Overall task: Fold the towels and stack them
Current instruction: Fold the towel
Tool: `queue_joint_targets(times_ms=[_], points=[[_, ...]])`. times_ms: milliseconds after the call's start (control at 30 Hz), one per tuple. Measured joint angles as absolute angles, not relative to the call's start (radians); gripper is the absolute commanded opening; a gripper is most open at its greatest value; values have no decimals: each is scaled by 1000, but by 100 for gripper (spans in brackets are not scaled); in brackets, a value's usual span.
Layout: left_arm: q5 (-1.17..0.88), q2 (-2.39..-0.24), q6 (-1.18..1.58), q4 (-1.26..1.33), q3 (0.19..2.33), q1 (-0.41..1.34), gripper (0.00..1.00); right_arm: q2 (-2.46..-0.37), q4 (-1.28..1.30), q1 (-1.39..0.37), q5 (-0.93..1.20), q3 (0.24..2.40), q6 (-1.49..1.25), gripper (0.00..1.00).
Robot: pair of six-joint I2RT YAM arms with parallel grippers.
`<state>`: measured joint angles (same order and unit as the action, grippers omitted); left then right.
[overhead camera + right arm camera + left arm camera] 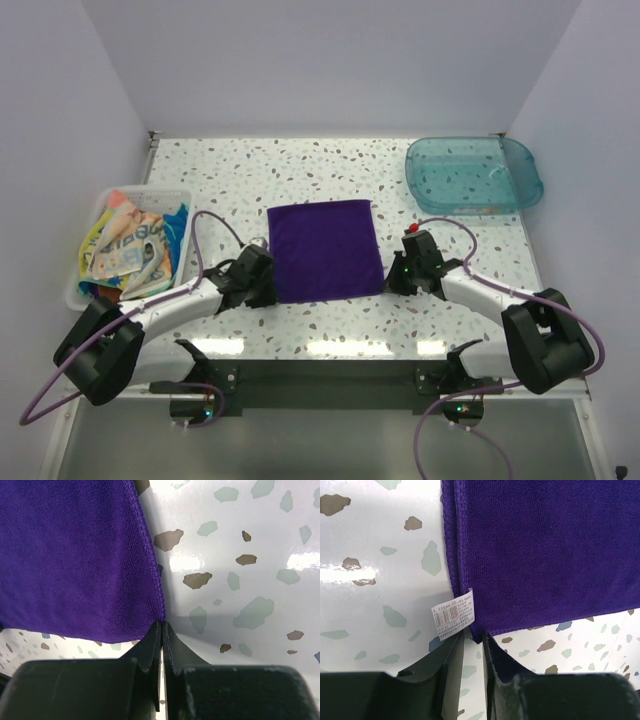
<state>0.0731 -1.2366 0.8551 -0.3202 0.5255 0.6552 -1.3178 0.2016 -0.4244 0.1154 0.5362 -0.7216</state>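
Left gripper [268, 290] was closing on the lower-left corner of the purple towel [325, 248], with the white care tag [453, 615] just beside its fingers [447, 665]. Right gripper [392, 280] was clamped nearly flush on the lower-right corner. Purple towel lay flat at mid-frame on the speckled table [240, 170]. Colourful towels [130, 245] were heaped in a white bin [150, 190] at the left edge. Teal tray [475, 172] sat upper right.

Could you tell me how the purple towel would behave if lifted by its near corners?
Probably floppy: the purple towel is soft cloth lying flat, so it should sag between the left gripper and right gripper. Likely light; plush pile should resist slipping.
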Motion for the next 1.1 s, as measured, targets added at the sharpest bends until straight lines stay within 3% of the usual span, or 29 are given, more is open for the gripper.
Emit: queue_joint_targets(times_ms=[367,633,900,1100], points=[[80,-1242,903,-283,513,655,24,-1318,202,-424,116,536,-714,0],[89,-1235,934,-275,501,655,0,-1313,218,-424,116,538,-706,0],[132,-1195,908,-381,595,641,0,-1280,374,-424,89,691,-661,0],[130,-1219,806,-410,800,504,0,-1281,422,-401,48,885,-638,0]])
